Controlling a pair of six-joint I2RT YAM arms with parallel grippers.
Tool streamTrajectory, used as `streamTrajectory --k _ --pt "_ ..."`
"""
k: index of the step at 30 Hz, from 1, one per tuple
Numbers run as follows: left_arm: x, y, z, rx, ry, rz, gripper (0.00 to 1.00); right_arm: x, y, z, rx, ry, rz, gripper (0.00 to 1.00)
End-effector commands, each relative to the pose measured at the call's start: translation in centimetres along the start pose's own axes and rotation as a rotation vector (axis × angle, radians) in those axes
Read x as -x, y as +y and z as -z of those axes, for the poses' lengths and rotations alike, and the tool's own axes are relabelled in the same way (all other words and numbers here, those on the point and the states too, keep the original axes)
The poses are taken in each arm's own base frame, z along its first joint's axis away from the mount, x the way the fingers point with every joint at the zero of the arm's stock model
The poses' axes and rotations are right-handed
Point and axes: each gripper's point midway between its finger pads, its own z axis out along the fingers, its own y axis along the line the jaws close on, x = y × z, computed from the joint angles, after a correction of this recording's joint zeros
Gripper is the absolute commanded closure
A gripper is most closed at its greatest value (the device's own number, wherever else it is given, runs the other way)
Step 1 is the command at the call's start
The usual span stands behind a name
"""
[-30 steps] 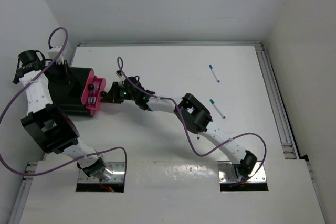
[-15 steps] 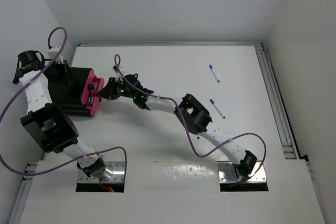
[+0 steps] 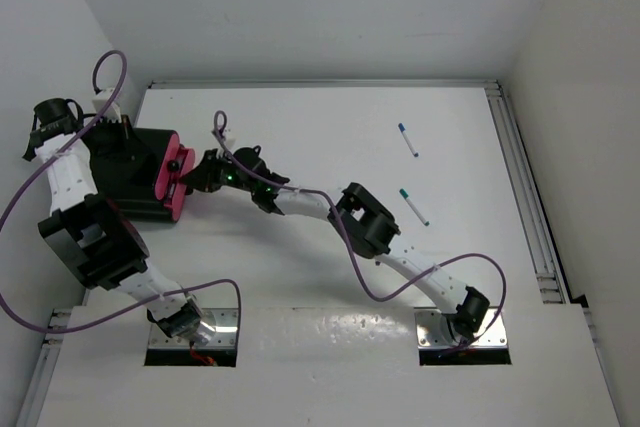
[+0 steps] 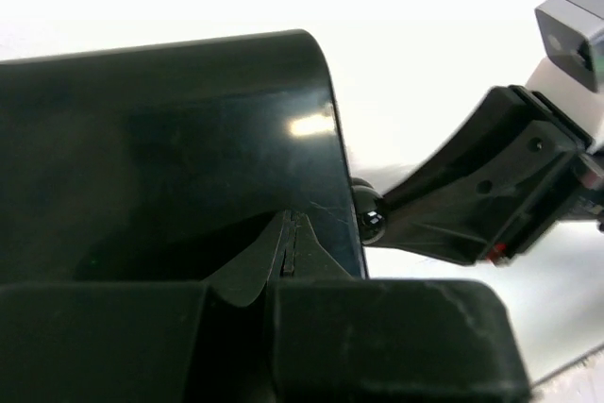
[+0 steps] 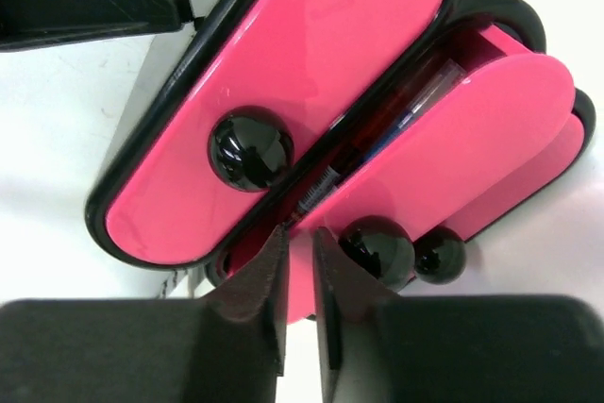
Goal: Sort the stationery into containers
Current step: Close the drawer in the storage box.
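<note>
The black box (image 3: pixel 128 172) sits at the table's left edge, with the pink tray (image 3: pixel 176 179) against its right side. In the right wrist view the tray shows pink fronts (image 5: pixel 311 63) with black knobs (image 5: pixel 250 148). A slot between them holds white pens (image 5: pixel 406 110). My right gripper (image 5: pixel 300 233) (image 3: pixel 198 175) is at the tray's front, its jaws a narrow gap apart with nothing between them. My left gripper (image 4: pixel 291 233) (image 3: pixel 113 133) is shut, with its tips against the black box (image 4: pixel 170 139). Two pens lie loose at the right: a blue-capped pen (image 3: pixel 408 139) and a green-capped pen (image 3: pixel 414 207).
The right arm (image 3: pixel 365 217) stretches across the middle of the table from its base (image 3: pixel 462 322). Purple cables (image 3: pixel 225 127) loop above both arms. A rail (image 3: pixel 525 197) runs along the right edge, and walls close the left and back sides.
My right gripper has shifted a little left and away, closer to the pink tray, and its jaws have parted from shut. The left arm has stayed put.
</note>
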Motion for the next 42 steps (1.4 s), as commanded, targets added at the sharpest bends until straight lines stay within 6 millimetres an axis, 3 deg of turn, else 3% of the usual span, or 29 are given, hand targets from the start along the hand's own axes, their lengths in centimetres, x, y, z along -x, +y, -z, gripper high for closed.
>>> streamTrajectory --k 1,3,4,6,7,8,10,11,12,15,16,18,19,21,22,23,27,31,42 --pt "-5.8 -0.3 -0.4 -0.026 0.2 0.104 1.0 2.0 2.0 0.6 0.046 -0.026 0.078 0.84" --pt "-3.6 -0.4 0.1 -0.023 0.149 0.059 1.0 3.2 2.3 1.2 0.046 -0.033 0.116 0.83" --pt "-1.7 -0.3 0.6 -0.01 0.118 0.006 1.0 5.0 3.7 1.6 0.07 -0.045 0.137 0.83" --pt "0.6 -0.3 1.3 0.002 0.08 -0.04 1.0 6.1 4.7 1.9 0.085 -0.045 0.18 0.84" --pt "1.4 -0.6 1.6 -0.004 0.076 -0.053 1.0 7.9 6.4 2.4 0.104 -0.063 0.2 0.84" --pt "3.6 -0.9 2.2 0.007 0.044 -0.102 1.0 8.3 7.0 2.8 0.114 -0.057 0.214 0.84" --pt "4.6 -1.7 2.8 -0.005 0.043 -0.143 1.0 9.1 8.0 3.7 0.124 -0.046 0.224 0.84" --pt "5.7 -2.4 3.2 -0.006 0.03 -0.179 1.0 10.7 10.0 4.7 0.152 -0.054 0.235 0.84" --pt "5.6 -2.7 3.2 0.001 0.052 -0.199 1.0 9.8 9.3 5.5 0.135 -0.02 0.228 0.84" --pt "4.3 -6.0 3.7 -0.041 0.103 -0.331 1.0 10.6 9.8 8.7 0.116 0.029 0.235 0.85" --pt "2.4 -7.5 2.9 -0.083 0.153 -0.346 1.0 10.6 9.4 9.7 0.093 0.054 0.228 0.85" --pt "0.6 -8.8 2.8 -0.092 0.2 -0.41 1.0 11.4 8.2 12.5 0.046 0.079 0.236 0.85" --pt "-1.3 -9.8 2.6 -0.095 0.235 -0.43 1.0 11.8 6.8 14.5 -0.007 0.102 0.241 0.85" --pt "-4.1 -11.1 2.1 -0.12 0.291 -0.432 1.0 11.4 4.7 16.8 -0.076 0.157 0.233 0.87" --pt "-5.0 -11.5 1.9 -0.13 0.313 -0.434 1.0 11.7 3.3 18.1 -0.114 0.166 0.238 0.88" --pt "-5.9 -11.5 1.8 -0.128 0.337 -0.429 1.0 10.8 2.0 19.4 -0.149 0.201 0.254 0.89" --pt "-8.5 -11.1 0.4 -0.049 0.366 -0.438 1.0 10.6 0.3 23.4 -0.233 0.243 0.27 0.89" --pt "-8.6 -9.2 -1.1 0.09 0.368 -0.45 1.0 10.1 -0.9 24.8 -0.269 0.263 0.275 0.89" --pt "-7.9 -6.7 -4.2 0.318 0.395 -0.494 1.0 11.2 -2.5 24.0 -0.298 0.267 0.21 0.92"
